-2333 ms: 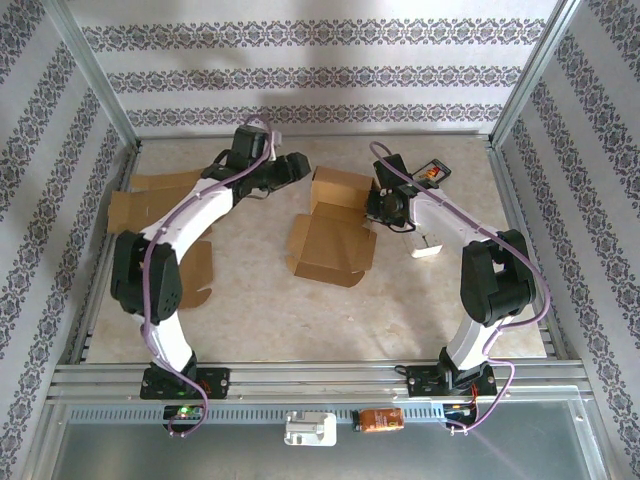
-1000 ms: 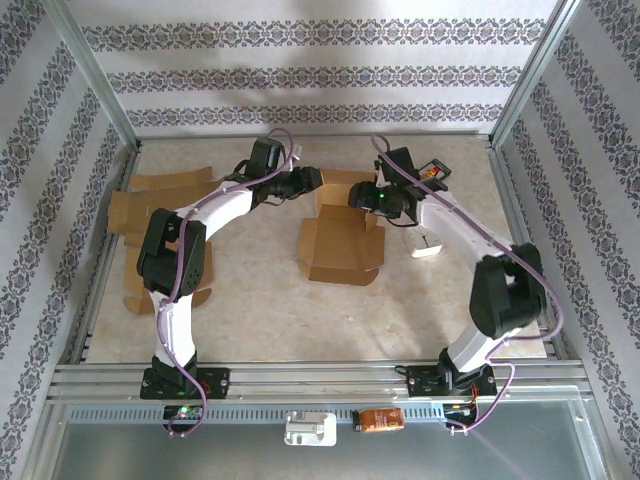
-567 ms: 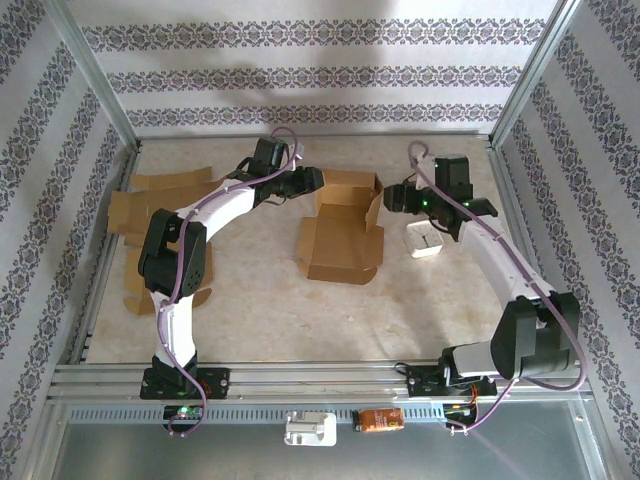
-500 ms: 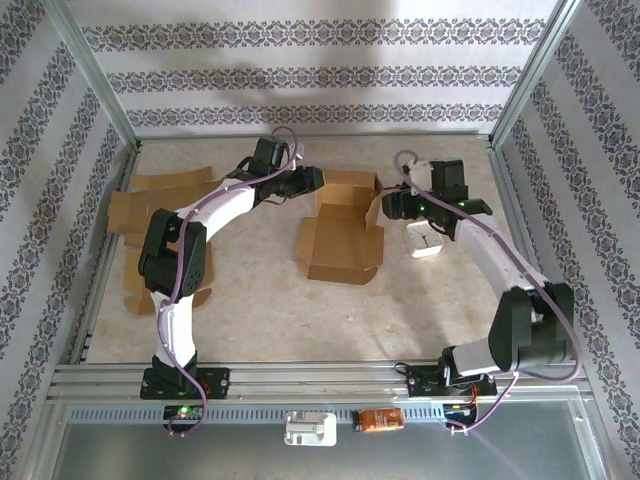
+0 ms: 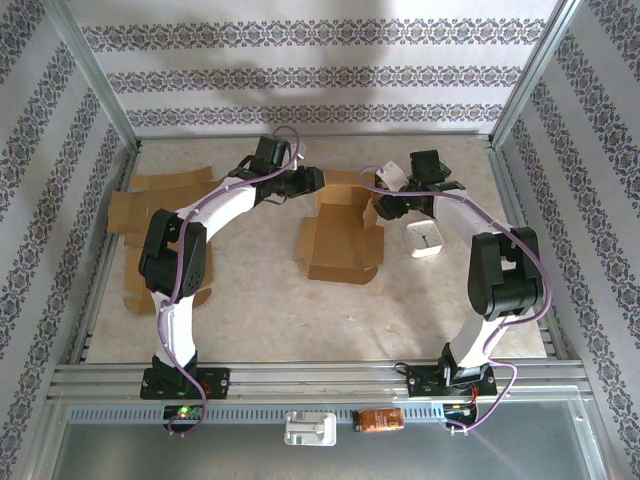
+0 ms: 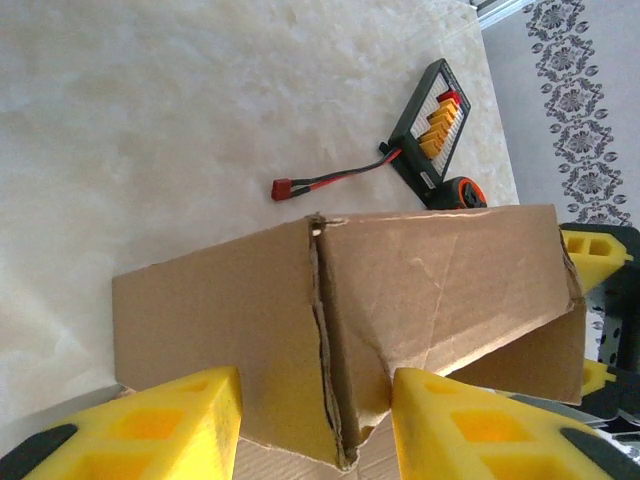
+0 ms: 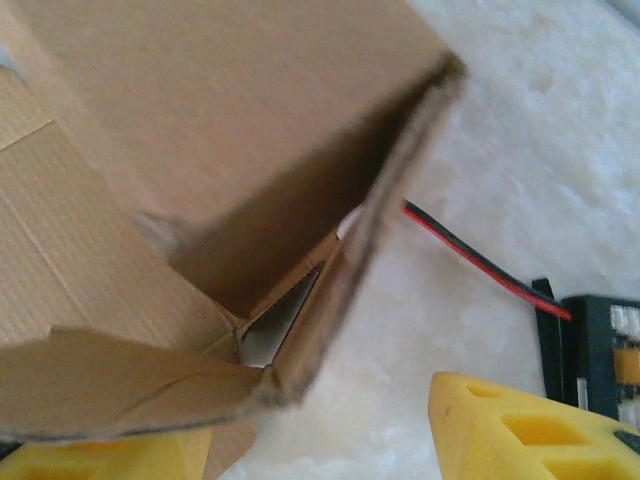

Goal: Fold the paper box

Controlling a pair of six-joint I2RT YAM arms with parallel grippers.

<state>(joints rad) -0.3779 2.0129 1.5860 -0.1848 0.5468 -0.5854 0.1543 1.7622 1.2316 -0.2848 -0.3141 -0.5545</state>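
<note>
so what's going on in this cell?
Two arms are folding a cardboard box mid-table. The left gripper is at its far-left corner, jaws open with the corner between the fingers. The right gripper is at the right wall, also open around the wall's edge. The far walls are up and the near panel lies flat. Spare cardboard lies at left.

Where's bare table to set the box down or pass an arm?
Free: the wide strip between the paper box and the front rail, and the far right corner. Crowded: the left side under flat cardboard sheets, and the box's far end, where left gripper, right gripper and a white block crowd in.
</note>
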